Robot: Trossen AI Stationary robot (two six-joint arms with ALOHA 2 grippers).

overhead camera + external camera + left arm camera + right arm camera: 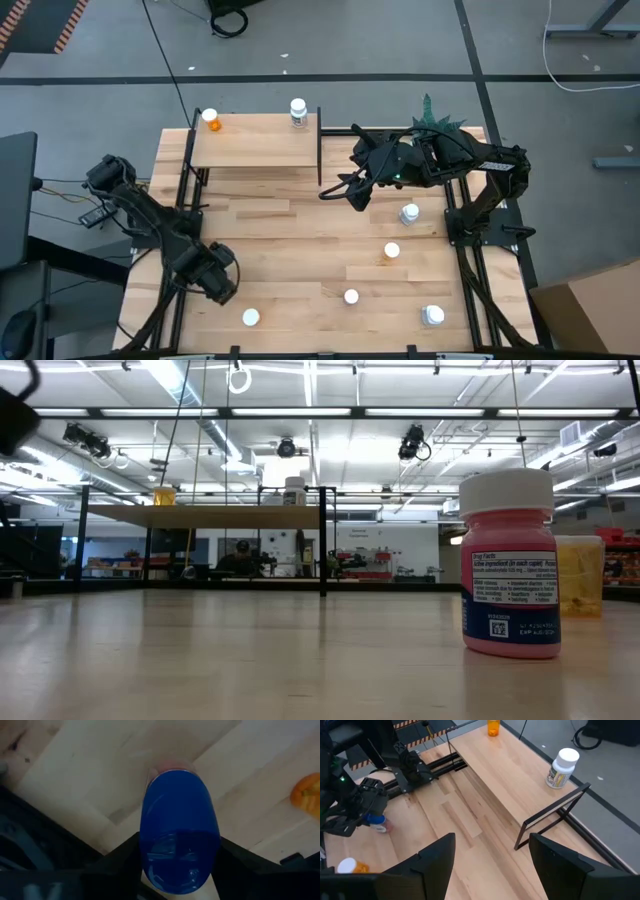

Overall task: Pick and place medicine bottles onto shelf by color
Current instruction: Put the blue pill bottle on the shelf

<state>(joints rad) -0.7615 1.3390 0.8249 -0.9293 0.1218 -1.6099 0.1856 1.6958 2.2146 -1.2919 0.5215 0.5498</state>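
A blue medicine bottle [179,827] is near the table's near left corner. My left gripper [217,278] points down over it, shut on it; the right wrist view shows the bottle [374,819] under that gripper. The shelf [255,142] at the far left carries an orange bottle [211,120] and a white bottle [298,112], both upright. My right gripper [492,865] hangs open above the table, off the shelf's right end, with nothing between its fingers. My left gripper pinches the bottle's blue cap between its two fingers, which come from above, pointing down, and lie across the bottle near one end. The other end [170,770] points down toward the wood. Whether the bottle rests on the table I cannot tell.
Loose bottles stand on the table's right half [409,213] [391,251] [351,296] [433,316], and one [250,317] stands near the left gripper. A pink bottle [508,570] is close to the low camera. A potted plant [435,115] stands at the far right.
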